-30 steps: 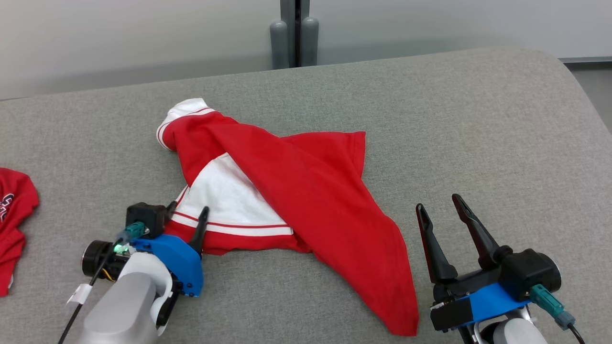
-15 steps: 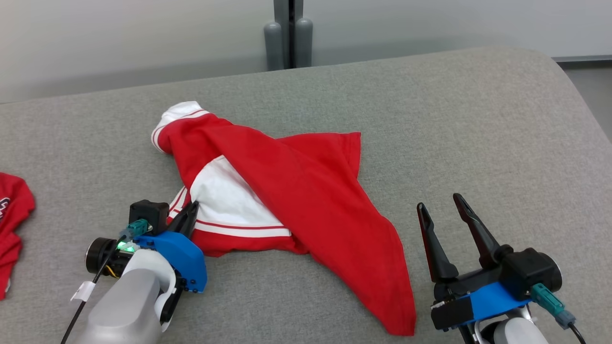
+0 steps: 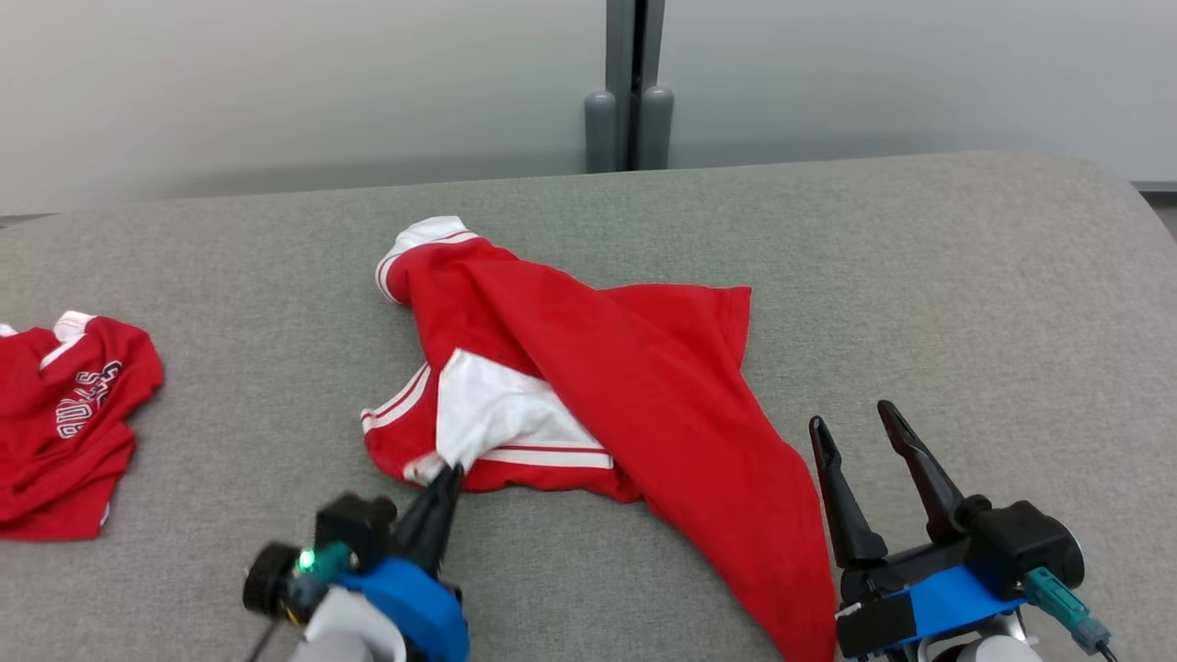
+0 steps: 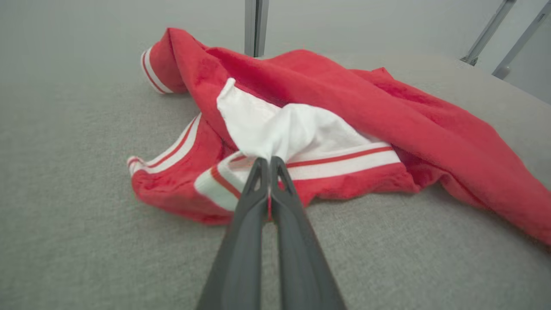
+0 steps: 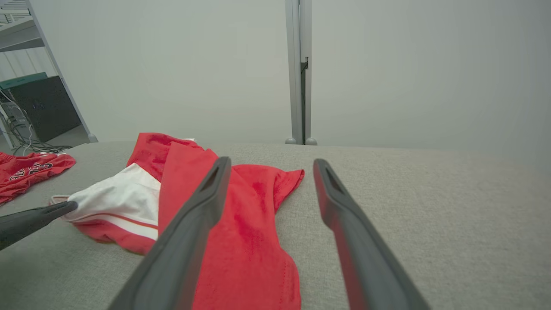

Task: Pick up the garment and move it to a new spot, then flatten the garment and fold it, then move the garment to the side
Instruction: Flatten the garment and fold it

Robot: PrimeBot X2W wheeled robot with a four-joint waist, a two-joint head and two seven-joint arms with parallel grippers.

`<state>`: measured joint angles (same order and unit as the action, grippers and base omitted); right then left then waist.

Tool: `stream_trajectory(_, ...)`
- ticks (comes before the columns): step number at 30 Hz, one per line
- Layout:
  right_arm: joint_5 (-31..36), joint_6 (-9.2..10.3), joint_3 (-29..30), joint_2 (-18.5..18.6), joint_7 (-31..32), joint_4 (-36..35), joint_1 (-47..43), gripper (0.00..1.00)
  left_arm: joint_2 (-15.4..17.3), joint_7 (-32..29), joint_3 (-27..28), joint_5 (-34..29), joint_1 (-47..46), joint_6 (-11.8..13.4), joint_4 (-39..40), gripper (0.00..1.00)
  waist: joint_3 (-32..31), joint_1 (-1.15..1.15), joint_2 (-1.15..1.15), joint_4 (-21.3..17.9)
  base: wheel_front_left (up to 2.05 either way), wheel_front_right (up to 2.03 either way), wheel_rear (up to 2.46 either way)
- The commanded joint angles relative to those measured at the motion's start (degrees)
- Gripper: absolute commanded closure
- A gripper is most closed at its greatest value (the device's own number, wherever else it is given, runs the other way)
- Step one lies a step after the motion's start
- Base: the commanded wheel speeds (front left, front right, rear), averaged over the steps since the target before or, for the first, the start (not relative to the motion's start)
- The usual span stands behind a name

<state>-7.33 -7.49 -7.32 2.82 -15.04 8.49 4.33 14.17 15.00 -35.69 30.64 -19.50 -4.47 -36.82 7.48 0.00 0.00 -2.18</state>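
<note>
Your left gripper (image 3: 450, 472) is pinching a white fold of the crumpled red-and-white fabric garment (image 3: 644, 386), which is lying across the middle of the grey cloth-covered table top. Your right gripper (image 3: 852, 414) is hanging spread. That thin bite is probably risking a slip on lifting.

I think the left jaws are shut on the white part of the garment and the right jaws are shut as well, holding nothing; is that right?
Not quite. The right jaws are wide open, not shut, as the right wrist view shows; they do hold nothing. The left jaws are indeed shut on the white part of the garment.
</note>
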Motion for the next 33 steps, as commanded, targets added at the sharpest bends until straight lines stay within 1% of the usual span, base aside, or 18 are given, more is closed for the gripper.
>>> stream_trajectory(1,-0.35,-0.01,0.00,0.13,-0.21,-0.14,-0.56,0.00,0.00,0.24,0.02,-1.00,2.87,0.80,1.81,1.00,-0.08,0.00,0.00,0.48,0.00,0.00,0.00)
stream_trajectory(6,-0.24,-0.01,0.40,0.14,-0.21,-0.33,-1.09,0.00,-0.27,0.21,0.62,-1.75,11.10,2.88,6.81,1.00,0.07,0.00,0.00,1.51,0.00,0.00,0.00)
stream_trajectory(11,-0.33,-0.02,0.49,0.13,-0.21,-0.08,-1.07,0.00,1.08,0.21,2.85,-2.44,16.62,5.48,8.77,1.00,0.21,0.00,0.00,2.00,0.00,0.00,0.00)
stream_trajectory(12,-0.34,-0.01,0.67,0.13,-0.21,-0.03,-1.06,0.00,0.99,0.21,3.49,-1.96,17.13,5.64,9.16,1.00,0.24,0.00,0.00,2.20,0.00,0.00,0.00)
stream_trajectory(13,-0.37,-0.01,0.68,0.13,-0.21,-0.03,-1.08,0.00,0.98,0.21,4.10,-1.77,17.64,5.52,9.69,0.66,0.21,0.00,0.00,2.35,0.00,0.00,0.00)
stream_trajectory(14,-0.46,-0.01,0.69,0.14,-0.21,0.06,-1.13,0.00,1.05,0.21,4.83,-1.93,17.89,5.48,10.50,0.00,0.18,0.00,0.00,2.45,0.00,0.00,0.00)
stream_trajectory(18,-0.67,-0.01,0.48,0.14,-0.21,0.51,-0.79,0.00,0.83,0.21,9.16,-3.10,18.37,5.19,15.78,0.00,0.00,0.00,0.00,2.56,0.00,0.00,0.00)
stream_trajectory(19,-0.67,-0.01,0.48,0.14,-0.21,0.51,-0.79,0.00,0.83,0.21,9.16,-3.10,18.37,5.19,15.78,0.00,0.00,0.00,0.00,2.56,0.00,0.00,0.00)
stream_trajectory(21,-0.83,-0.01,0.33,0.14,-0.21,0.60,-0.39,0.00,0.57,0.21,11.73,-4.27,18.12,5.40,18.69,0.00,-0.05,0.00,0.00,2.38,0.00,0.00,0.00)
stream_trajectory(24,-1.00,-0.01,0.01,0.14,-0.21,0.83,0.00,0.00,-0.07,0.21,14.93,-5.91,17.17,5.01,20.68,0.00,-0.14,0.00,0.00,1.78,0.00,0.00,0.00)
stream_trajectory(28,-1.26,-0.01,-0.39,0.14,-0.21,1.14,0.19,0.00,-0.77,0.21,16.46,-7.60,14.81,3.73,19.87,0.00,-0.12,0.00,0.00,0.53,0.00,0.00,0.00)
stream_trajectory(30,-1.26,-0.01,-0.54,0.14,-0.21,1.20,0.40,0.00,-0.67,0.21,16.67,-8.46,13.54,3.35,18.66,0.00,-0.04,0.00,0.00,-0.28,0.00,0.00,0.00)
stream_trajectory(33,-1.41,-0.01,-0.43,0.14,-0.21,1.19,0.67,0.00,-0.39,0.21,16.57,-8.55,12.02,1.99,16.04,0.00,0.17,0.00,0.00,-1.46,0.00,0.00,0.00)
